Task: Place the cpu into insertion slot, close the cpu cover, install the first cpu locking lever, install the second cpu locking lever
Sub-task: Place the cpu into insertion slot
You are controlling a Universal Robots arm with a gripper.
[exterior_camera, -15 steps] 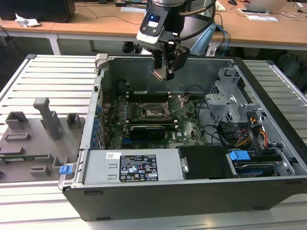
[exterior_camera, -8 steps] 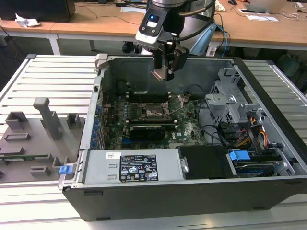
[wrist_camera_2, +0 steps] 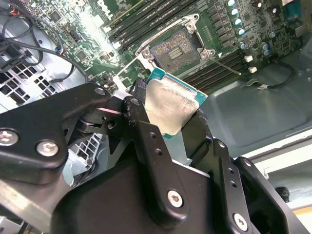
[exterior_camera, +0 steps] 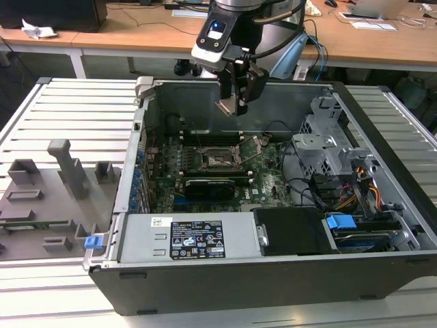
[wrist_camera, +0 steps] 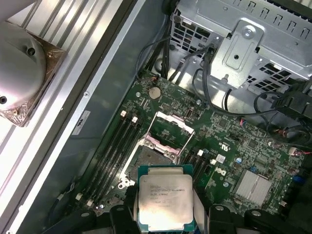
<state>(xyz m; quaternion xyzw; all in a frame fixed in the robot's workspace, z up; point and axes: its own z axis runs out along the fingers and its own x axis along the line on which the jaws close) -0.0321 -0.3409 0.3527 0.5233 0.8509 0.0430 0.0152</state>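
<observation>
The cpu [wrist_camera: 165, 204] is hanging above the insertion slot [wrist_camera: 152, 158], not yet seated; gripper [wrist_camera_2: 168, 114] jaws are clenching its edges, prob. to spare contacts. The cpu cover [wrist_camera: 171, 129] is standing open beside the slot, leaving socket bare.

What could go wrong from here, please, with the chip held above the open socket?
1. The claw pinches the cpu by its edges above the open case; a slip could drop it onto the contacts of the insertion slot.
2. In the second wrist view the cpu looks turned relative to the insertion slot, so it might seat crooked.
3. The cpu cover stands raised beside the insertion slot; the cpu or claw may catch it.
</observation>
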